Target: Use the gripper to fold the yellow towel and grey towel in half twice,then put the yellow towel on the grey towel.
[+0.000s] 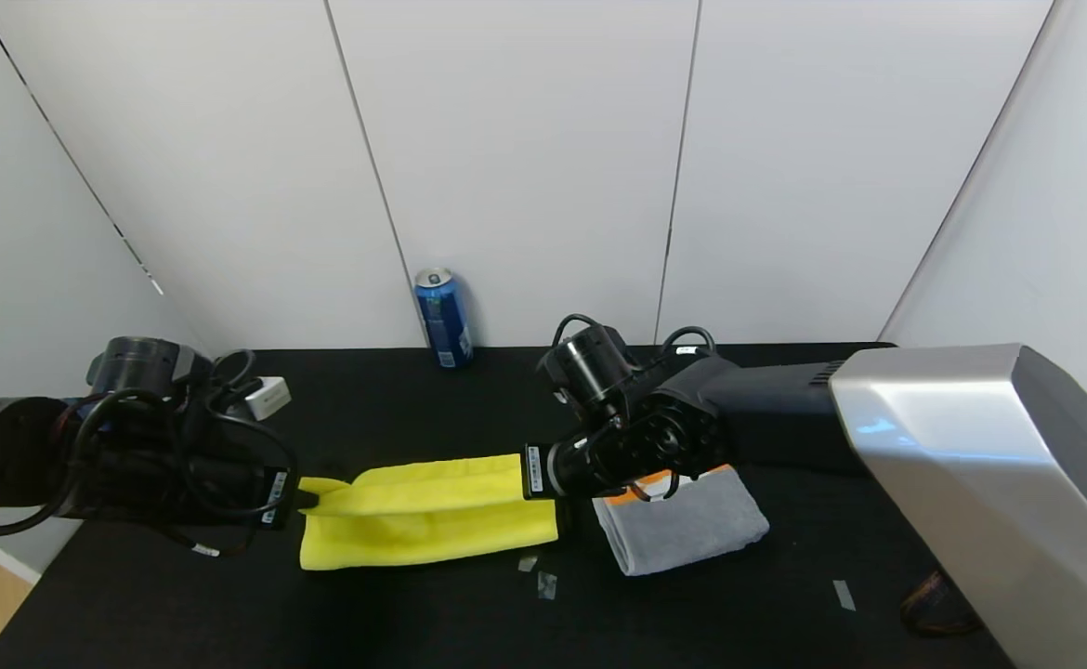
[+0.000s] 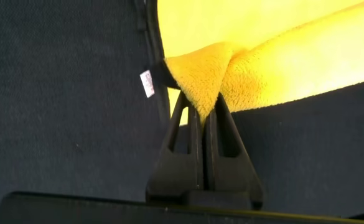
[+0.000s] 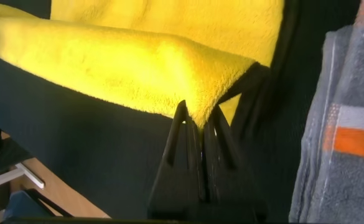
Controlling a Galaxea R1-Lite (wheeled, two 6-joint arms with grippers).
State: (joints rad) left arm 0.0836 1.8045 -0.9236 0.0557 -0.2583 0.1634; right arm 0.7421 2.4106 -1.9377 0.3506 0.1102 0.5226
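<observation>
A: Where is the yellow towel (image 1: 427, 511) sitting, and who is holding it?

B: It is lying as a long strip on the black table (image 1: 413, 623), near the front, just beside the grey towel (image 1: 683, 525), which is lying already folded with its orange band showing. The left gripper (image 1: 307, 499) is pinching the strip's left end and the right gripper (image 1: 527, 472) is pinching its right end. Both pairs of jaws are clamped tight on a corner of plush, as each wrist view is showing.

A: How is it going to handle?

B: I am judging it light, soft and limp. The held corners are puckering up while the edge between them is staying off the table only by the grippers' pull, so it is carrying no shape of its own. The pile looks grippy rather than slick, so slipping seems unlikely.

A: So where should one be taking hold?

B: Right at the corners, near the dark edge trim, catching every layer in the pinch. Otherwise a lower layer is likely dropping away and spoiling the fold
</observation>
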